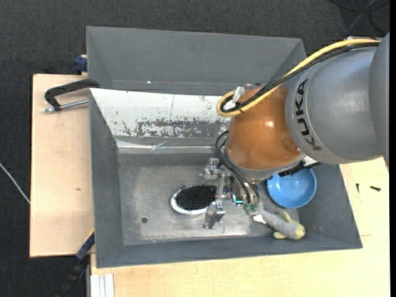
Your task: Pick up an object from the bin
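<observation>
Alignment is judged the deciding matter. The oval black brush (pixel 193 198), white-rimmed, is seen flat near the middle of the bin (pixel 106 184) floor, its long axis running left wall to right wall. The hand (pixel 215 193) is placed at its right end, spread wide, one finger toward the back wall, one toward the front edge. A blue bowl (pixel 292 189) and a beige lump (pixel 286 228) are found toward the front right corner.

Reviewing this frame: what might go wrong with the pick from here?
The hand sits at the right edge of the black oval brush, not over its middle, so a grasp may slip off or just push it. The blue bowl lies close by on the right and might get nudged.
</observation>
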Motion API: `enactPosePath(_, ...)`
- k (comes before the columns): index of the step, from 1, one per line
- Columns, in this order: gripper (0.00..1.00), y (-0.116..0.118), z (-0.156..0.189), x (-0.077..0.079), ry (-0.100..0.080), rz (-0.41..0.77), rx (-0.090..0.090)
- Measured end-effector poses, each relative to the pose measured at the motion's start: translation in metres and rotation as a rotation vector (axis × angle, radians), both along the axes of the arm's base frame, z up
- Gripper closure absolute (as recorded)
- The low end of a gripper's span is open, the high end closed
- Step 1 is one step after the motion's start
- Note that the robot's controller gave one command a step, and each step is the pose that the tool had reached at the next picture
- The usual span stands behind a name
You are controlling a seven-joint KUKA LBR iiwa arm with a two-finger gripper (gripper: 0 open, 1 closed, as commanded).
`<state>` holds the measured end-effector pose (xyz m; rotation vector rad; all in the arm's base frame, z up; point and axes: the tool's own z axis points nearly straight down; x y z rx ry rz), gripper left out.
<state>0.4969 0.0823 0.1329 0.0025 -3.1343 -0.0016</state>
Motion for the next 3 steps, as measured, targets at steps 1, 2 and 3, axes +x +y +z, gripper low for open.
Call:
enactPosePath(1,0.00,-0.002,-0.044,0.011,-0.004,0.081,-0.001)
enactPosePath(2,1.00,-0.002,-0.042,0.012,-0.007,0.080,0.001)
enactPosePath(3,1.00,-0.013,0.089,0.028,-0.019,0.256,0.000)
